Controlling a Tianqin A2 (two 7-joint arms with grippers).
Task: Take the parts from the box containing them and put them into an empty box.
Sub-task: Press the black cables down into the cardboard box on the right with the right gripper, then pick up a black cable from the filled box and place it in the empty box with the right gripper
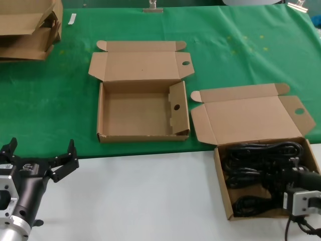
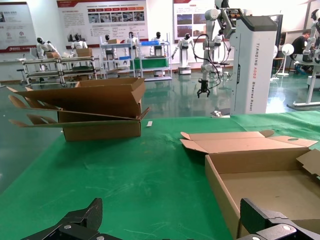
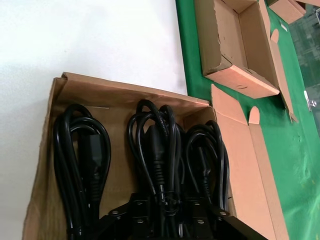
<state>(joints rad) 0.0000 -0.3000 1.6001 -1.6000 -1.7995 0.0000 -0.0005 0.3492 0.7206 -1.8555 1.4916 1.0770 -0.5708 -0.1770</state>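
The right hand (image 3: 167, 220) covers the power cords' (image 3: 160, 150) near ends

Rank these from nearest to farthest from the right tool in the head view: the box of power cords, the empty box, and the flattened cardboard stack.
1. Box of power cords: directly under the right tool, on the white surface at right.
2. Empty box: middle of the green cloth, to the left.
3. Flattened cardboard stack: far left corner.
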